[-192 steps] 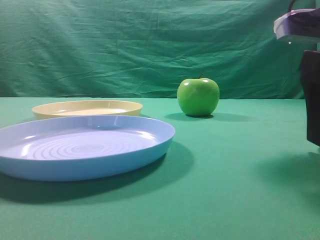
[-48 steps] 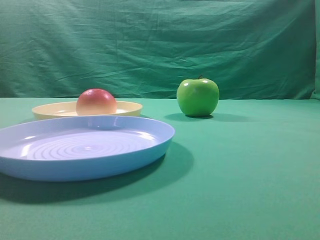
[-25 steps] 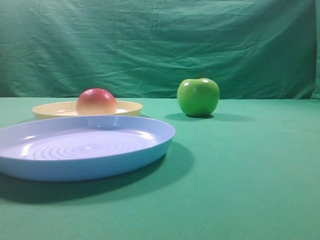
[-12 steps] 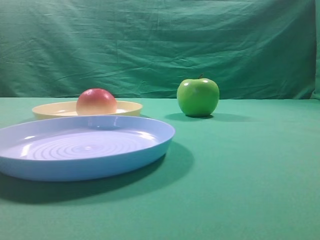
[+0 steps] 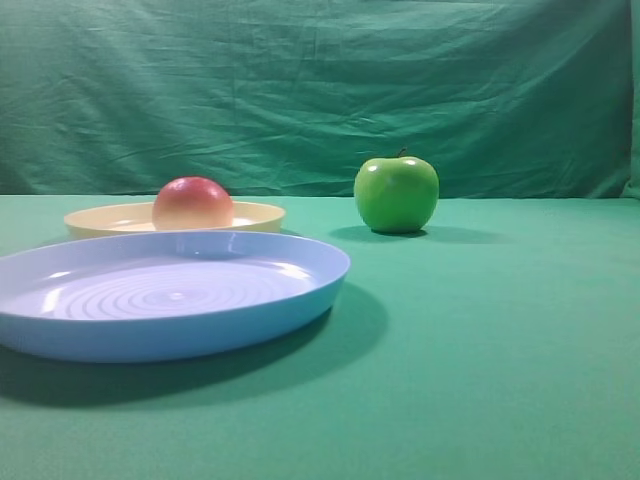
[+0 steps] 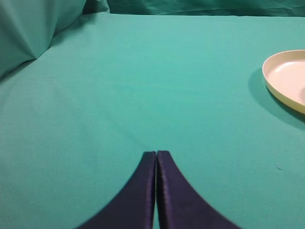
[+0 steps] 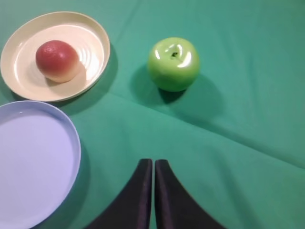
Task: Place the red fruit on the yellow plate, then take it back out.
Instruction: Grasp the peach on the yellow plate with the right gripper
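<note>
Currently the red fruit (image 7: 57,60) sits on the yellow plate (image 7: 97,36), ahead-left of your clenched, empty right gripper (image 7: 153,164). Smooth, round, likely slippery: grasp across its widest middle.

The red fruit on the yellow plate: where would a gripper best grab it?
Probably across its widest middle, from above. The red fruit is round and smooth, so a grip off the middle might slip. It sits inside the yellow plate, whose low rim would hinder a sideways approach. The right gripper, shut now, must open first.
</note>
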`<state>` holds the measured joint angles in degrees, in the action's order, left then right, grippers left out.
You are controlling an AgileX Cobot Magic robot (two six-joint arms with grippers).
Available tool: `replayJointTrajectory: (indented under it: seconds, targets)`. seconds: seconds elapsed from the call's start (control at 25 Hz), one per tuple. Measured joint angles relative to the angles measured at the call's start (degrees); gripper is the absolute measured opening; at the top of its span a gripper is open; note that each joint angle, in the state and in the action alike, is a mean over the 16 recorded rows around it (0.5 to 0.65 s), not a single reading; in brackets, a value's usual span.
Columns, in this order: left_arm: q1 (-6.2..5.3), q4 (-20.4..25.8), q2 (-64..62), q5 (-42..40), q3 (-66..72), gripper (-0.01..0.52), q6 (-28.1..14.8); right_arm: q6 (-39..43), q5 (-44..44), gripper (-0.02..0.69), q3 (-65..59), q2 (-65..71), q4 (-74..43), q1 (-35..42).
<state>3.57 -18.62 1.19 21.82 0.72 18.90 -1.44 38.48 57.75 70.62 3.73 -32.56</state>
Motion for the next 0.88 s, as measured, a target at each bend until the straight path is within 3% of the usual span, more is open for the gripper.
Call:
replayJointTrajectory:
  seconds: [0.6,0.88]
  targets:
    - [0.0,0.0,0.0,0.0,0.0,0.0,0.0,-32.54,-8.95,0.0,6.89,20.28,35.58,-1.41]
    - [0.0,0.0,0.0,0.0,0.0,0.0,0.0,-41.34,-6.26,0.0,15.73,27.25,38.84,-2.22]
